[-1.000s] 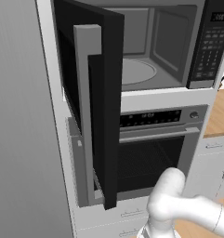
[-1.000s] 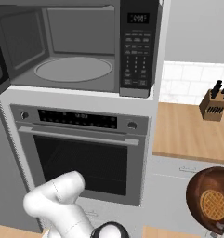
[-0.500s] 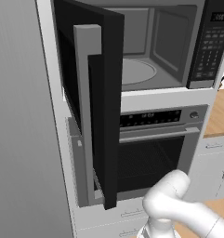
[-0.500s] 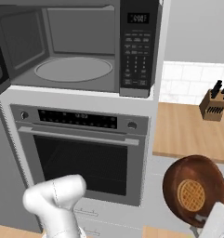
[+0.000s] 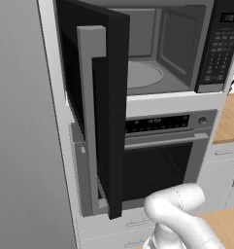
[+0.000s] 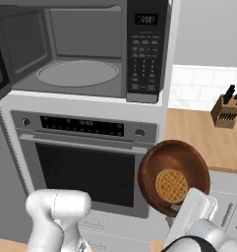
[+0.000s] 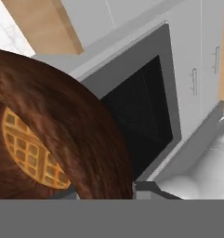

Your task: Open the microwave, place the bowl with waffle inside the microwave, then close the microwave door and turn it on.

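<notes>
Door stands swung wide to the left; microwave cavity is open, turntable bare. Opening step judged done; step in hand is carrying the bowl in.

Bowl is held up in the air in front of the oven, below the keypad and at about 4 o'clock from the cavity mouth in the right base view. It is tipped steeply, its inside facing the camera, with the waffle lying against the bowl floor. In the hand view the bowl and waffle sit right against the gripper.

Fingers: clamped on the bowl rim at its lower edge, judging by the bowl hanging free with nothing else under it; the contact itself is mostly hidden by the rim.

Notes for doing this step well:
- Level the bowl before lifting; at this tilt the waffle could slide out.
- Raise toward 10–11 o'clock, clearing the ledge between oven and microwave.
- Enter the cavity with the bowl low over the turntable, centred, away from the keypad-side wall.
- Set down before releasing; withdraw straight back.
- Keep the elbow clear of the door.
</notes>
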Controlling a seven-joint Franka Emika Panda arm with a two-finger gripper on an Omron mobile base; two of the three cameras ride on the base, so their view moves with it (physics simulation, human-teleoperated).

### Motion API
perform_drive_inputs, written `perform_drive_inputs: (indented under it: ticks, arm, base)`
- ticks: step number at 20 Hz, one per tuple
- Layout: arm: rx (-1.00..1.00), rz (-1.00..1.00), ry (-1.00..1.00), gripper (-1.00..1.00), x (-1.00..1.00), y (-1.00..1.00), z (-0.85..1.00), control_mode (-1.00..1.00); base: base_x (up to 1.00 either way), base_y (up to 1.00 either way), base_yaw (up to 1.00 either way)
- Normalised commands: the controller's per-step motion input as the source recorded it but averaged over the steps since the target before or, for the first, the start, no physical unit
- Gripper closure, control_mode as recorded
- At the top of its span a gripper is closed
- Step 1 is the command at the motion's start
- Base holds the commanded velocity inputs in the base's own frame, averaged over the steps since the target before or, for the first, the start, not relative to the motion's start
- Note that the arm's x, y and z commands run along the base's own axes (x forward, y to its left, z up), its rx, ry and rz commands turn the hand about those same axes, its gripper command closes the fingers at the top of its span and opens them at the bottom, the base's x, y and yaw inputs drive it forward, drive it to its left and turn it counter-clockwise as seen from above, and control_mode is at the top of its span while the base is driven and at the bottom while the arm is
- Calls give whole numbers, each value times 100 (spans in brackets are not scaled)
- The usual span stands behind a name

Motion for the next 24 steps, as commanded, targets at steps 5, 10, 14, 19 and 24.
perform_drive_inputs:
  ticks: [5,10,14,19,24]
  arm:
    - [-8,-14,0,100,0,100,74,-100]
    - [-8,-10,1,100,0,100,67,-100]
    - [-8,-9,0,100,9,100,66,-100]
    - [-4,-2,0,100,22,100,79,-100]
    - [-2,0,0,100,50,93,84,-100]
  base:
    - [0,0,0]
    - [0,0,0]
    - [0,0,0]
    - [0,0,0]
    - [0,0,0]
